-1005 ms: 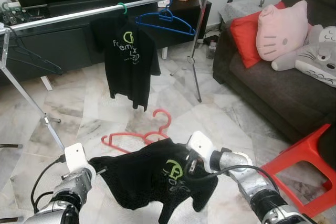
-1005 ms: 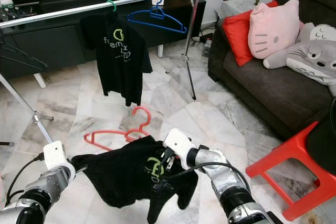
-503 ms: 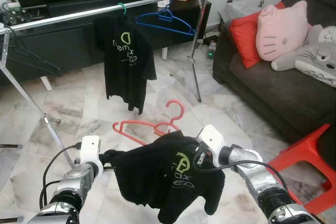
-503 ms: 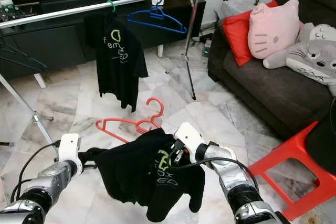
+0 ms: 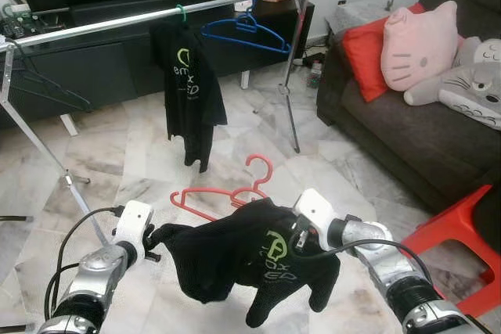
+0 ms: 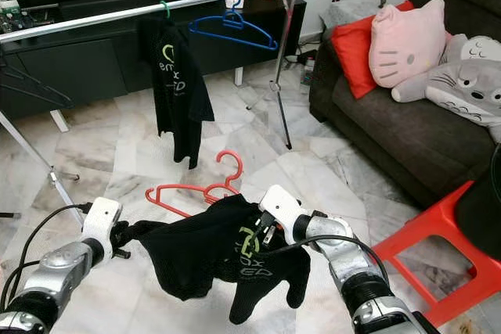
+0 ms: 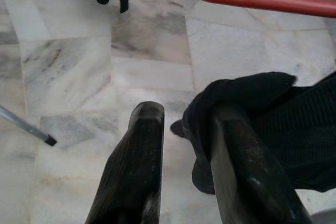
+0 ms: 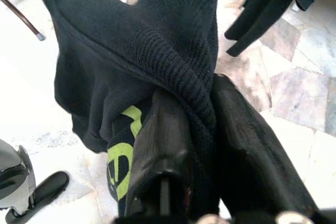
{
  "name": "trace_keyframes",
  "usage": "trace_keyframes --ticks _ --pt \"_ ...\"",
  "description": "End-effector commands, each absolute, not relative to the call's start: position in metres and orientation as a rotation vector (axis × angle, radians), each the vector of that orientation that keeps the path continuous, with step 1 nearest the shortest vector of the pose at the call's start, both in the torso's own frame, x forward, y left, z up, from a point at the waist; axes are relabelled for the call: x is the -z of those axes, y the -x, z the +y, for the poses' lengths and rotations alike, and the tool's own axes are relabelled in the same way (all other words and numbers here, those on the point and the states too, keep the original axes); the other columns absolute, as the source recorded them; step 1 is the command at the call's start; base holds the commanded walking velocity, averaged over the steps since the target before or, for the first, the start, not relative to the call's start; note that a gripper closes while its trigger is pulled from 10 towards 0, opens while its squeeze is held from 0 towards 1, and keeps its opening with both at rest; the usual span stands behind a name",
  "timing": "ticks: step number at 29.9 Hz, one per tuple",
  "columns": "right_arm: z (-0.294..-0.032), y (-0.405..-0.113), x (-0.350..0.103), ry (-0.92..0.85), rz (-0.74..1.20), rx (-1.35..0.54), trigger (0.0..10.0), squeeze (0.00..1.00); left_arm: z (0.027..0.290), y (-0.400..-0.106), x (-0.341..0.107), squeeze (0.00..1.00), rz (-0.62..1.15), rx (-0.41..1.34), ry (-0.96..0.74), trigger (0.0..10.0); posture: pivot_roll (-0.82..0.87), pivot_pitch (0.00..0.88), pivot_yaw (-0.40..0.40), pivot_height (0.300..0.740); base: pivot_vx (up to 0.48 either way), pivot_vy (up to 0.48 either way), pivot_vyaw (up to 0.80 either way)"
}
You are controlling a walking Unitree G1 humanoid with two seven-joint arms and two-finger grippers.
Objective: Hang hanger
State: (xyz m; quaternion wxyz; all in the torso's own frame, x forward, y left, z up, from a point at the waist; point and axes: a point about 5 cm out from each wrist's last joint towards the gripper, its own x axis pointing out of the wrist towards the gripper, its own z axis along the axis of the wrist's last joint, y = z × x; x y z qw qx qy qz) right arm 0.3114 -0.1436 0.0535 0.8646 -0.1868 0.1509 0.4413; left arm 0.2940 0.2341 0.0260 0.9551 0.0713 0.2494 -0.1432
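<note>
— How are we posed?
— Both arms reach forward low in the frame. Our right gripper [image 8: 191, 129] pinches a fold of the black shirt [image 5: 243, 252]; our left gripper [image 7: 184, 145] stands parted, cloth draped over one finger.
— And the hanger?
— The red hanger [image 5: 223, 193] is held up off the marble floor [image 5: 141, 162] just beyond, below the rail [image 5: 156, 15].

shirt [image 5: 243, 252]: matt black knit cloth | rail [image 5: 117, 21]: shiny metal | floor [image 5: 149, 154]: glossy marble | hanger [image 5: 227, 192]: smooth red plastic
</note>
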Motion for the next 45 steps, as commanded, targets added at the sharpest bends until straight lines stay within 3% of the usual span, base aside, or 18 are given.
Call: trace_keyframes --ticks 1,3,6,8,9,14,15,16,19,22,25,38,45 --pt "-0.147 -0.317 -0.061 0.420 0.294 -0.919 10.0 0.00 0.238 -0.294 -0.031 1.00 0.477 0.303 -0.149 10.0 -0.01 0.000 -0.045 0.740 0.000 0.000 0.00" --pt "-0.148 -0.318 -0.061 0.426 0.296 -0.913 10.0 0.00 0.241 -0.295 -0.032 1.00 0.471 0.273 -0.142 10.0 0.00 0.000 -0.044 0.740 0.000 0.000 0.00" --pt "-0.146 -0.319 -0.061 0.428 0.295 -0.903 10.0 0.00 0.253 -0.298 -0.032 1.00 0.484 0.090 0.006 10.0 0.00 0.000 -0.044 0.740 0.000 0.000 0.00" --pt "-0.146 -0.319 -0.061 0.428 0.295 -0.903 10.0 0.00 0.253 -0.298 -0.032 1.00 0.484 0.090 0.006 10.0 0.00 0.000 -0.044 0.740 0.000 0.000 0.00" --pt "-0.143 -0.319 -0.060 0.425 0.293 -0.911 10.0 0.00 0.253 -0.300 -0.034 1.00 0.455 0.035 0.128 10.0 0.00 0.000 -0.046 0.740 0.000 0.000 0.00" --pt "-0.141 -0.317 -0.060 0.438 0.292 -0.957 10.0 0.00 0.239 -0.303 -0.045 1.00 0.379 0.219 0.079 10.0 -0.01 0.000 -0.049 0.740 0.000 0.000 0.00" --pt "-0.144 -0.318 -0.062 0.447 0.294 -0.965 10.0 0.00 0.234 -0.303 -0.052 0.92 0.358 0.311 0.015 10.0 -0.01 0.000 -0.050 0.740 0.000 0.000 0.00" --pt "-0.145 -0.318 -0.063 0.458 0.300 -0.972 10.0 0.00 0.234 -0.302 -0.056 0.00 0.342 0.348 -0.015 10.0 -0.01 0.000 -0.049 0.740 0.000 0.000 0.00" --pt "-0.148 -0.318 -0.063 0.512 0.320 -1.002 10.0 0.00 0.236 -0.302 -0.068 0.00 0.285 0.418 -0.038 10.0 -0.01 0.000 -0.049 0.740 0.000 0.000 0.00" --pt "-0.150 -0.315 -0.058 0.599 0.356 -1.054 10.0 0.00 0.234 -0.293 -0.092 0.00 0.241 0.620 0.045 10.0 -0.01 0.000 -0.052 0.740 0.000 0.000 0.00" --pt "-0.149 -0.315 -0.057 0.631 0.355 -1.069 10.0 0.00 0.231 -0.283 -0.100 0.00 0.261 0.755 0.025 10.0 0.00 0.000 -0.056 0.740 0.000 0.000 0.00" --pt "-0.119 -0.315 -0.079 0.632 0.169 -1.311 10.0 0.00 0.186 -0.277 -0.090 0.00 0.374 1.017 -0.064 10.0 0.00 0.000 -0.057 0.740 0.000 0.000 0.00" --pt "-0.114 -0.313 -0.078 0.655 0.159 -1.351 10.0 0.00 0.180 -0.280 -0.088 0.00 0.384 1.037 -0.109 10.0 0.00 0.000 -0.056 0.740 0.000 0.000 0.00"
